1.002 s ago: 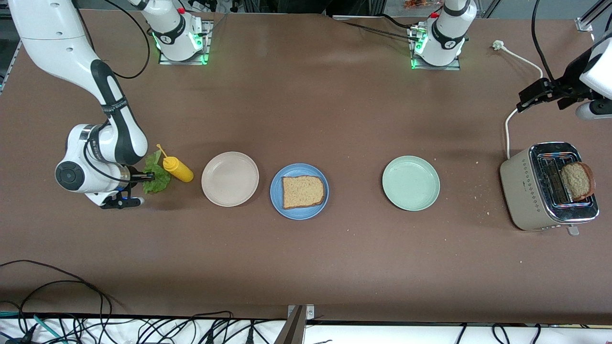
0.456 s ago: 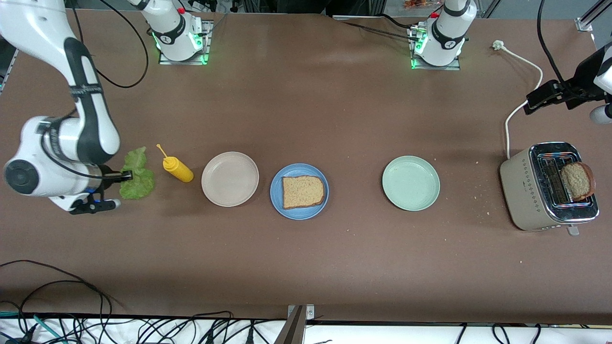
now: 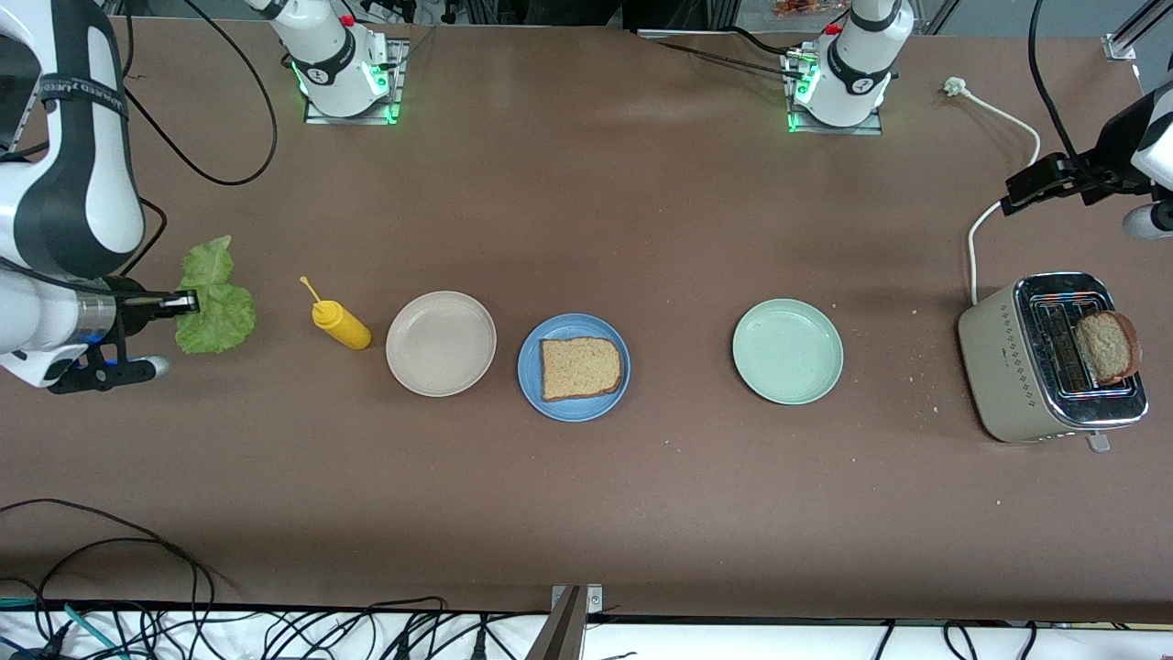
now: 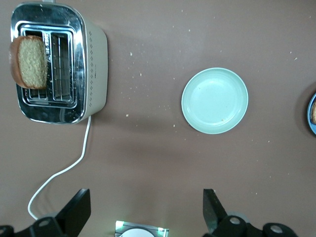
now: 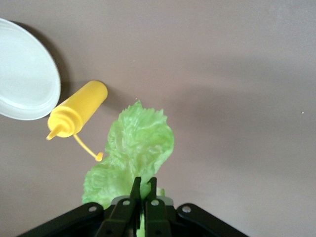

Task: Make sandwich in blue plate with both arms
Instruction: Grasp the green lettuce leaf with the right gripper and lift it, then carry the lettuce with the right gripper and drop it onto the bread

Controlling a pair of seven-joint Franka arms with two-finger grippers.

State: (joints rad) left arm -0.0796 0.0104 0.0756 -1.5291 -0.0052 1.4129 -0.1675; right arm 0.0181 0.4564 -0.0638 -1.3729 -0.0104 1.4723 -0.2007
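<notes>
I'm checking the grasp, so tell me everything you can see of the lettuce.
The lettuce is one crinkled, pale-to-bright green leaf with a frilly edge, thin and limp-looking. The right tool is shut on one edge of it and holds it in the air over the right arm's end of the table, beside the yellow bottle. The rest of the leaf spreads out away from the fingers. Nothing else touches it.
</notes>
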